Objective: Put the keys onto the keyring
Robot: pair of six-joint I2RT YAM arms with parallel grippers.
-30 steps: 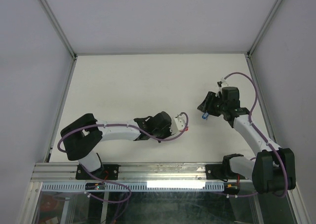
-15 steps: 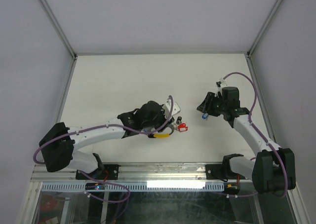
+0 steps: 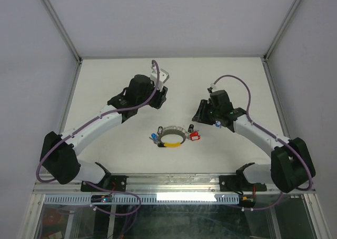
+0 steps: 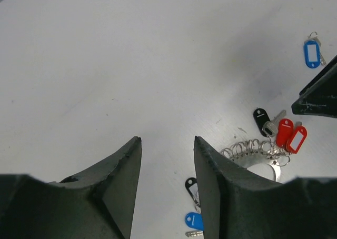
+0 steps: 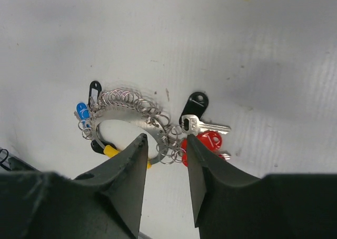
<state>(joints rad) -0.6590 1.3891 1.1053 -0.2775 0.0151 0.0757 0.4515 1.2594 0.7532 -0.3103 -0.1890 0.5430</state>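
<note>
At table centre, keyring with keys, left gripper parted, empty, right gripper parted over it, blue key seen from both wrists

Keyring lies on the table between my arms, keys touching its left and right sides, a lone key apart to the right, my left gripper behind-left and my right gripper behind-right.
</note>
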